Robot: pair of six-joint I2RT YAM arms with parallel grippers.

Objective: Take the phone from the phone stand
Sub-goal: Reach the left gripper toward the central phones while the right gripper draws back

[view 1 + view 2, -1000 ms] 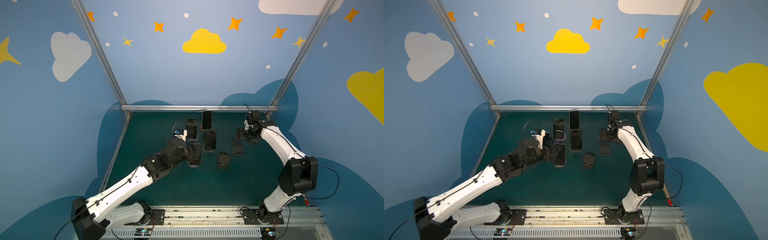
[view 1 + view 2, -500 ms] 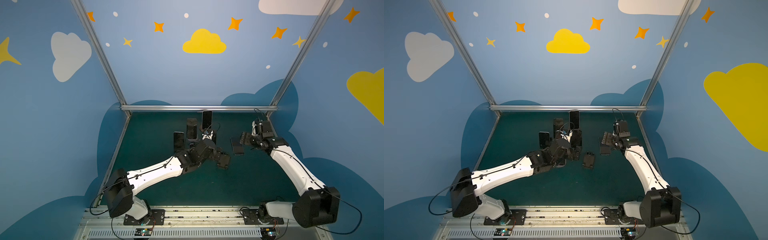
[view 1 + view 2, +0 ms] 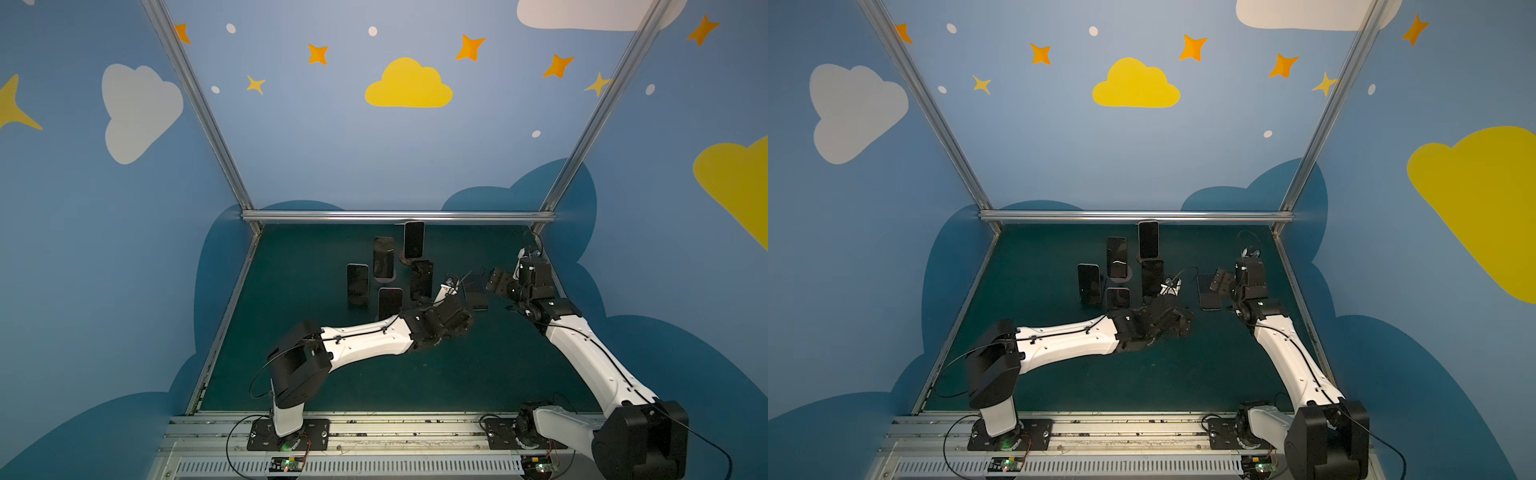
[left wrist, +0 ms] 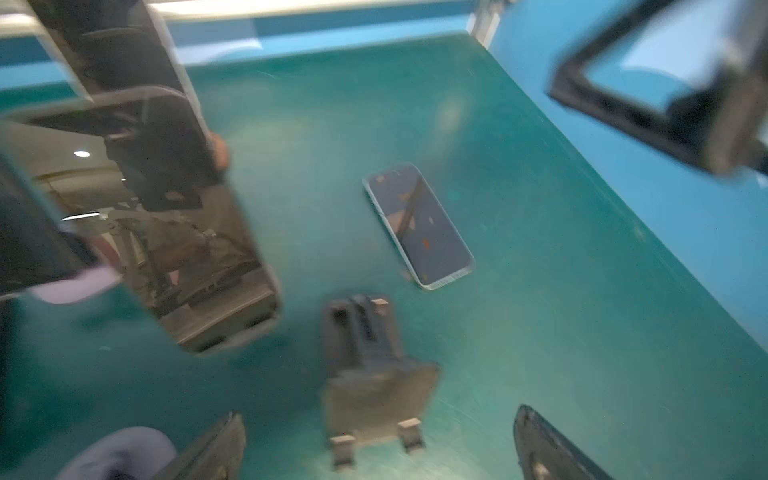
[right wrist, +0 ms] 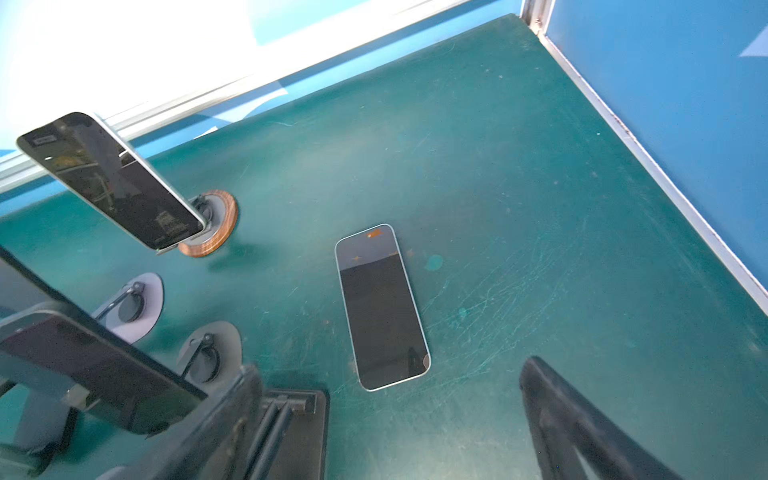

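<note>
Since a second earlier, the left arm point(image 3: 365, 340) had swung to the middle and the right gripper point(image 3: 1222, 282) had widened. The phone point(image 5: 382, 307) lay flat, screen up, on the green mat point(image 5: 540, 208), seemingly just released, near the empty black stand point(image 4: 374, 374). Both claws gaped empty, the left gripper point(image 3: 459, 322) over that stand. No brand or writing was legible.

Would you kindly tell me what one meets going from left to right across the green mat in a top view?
First the leftmost propped phone → tall phone on the wooden-based stand → phone lying flat → right gripper. The other propped phones overlap these, so I omit them.
</note>
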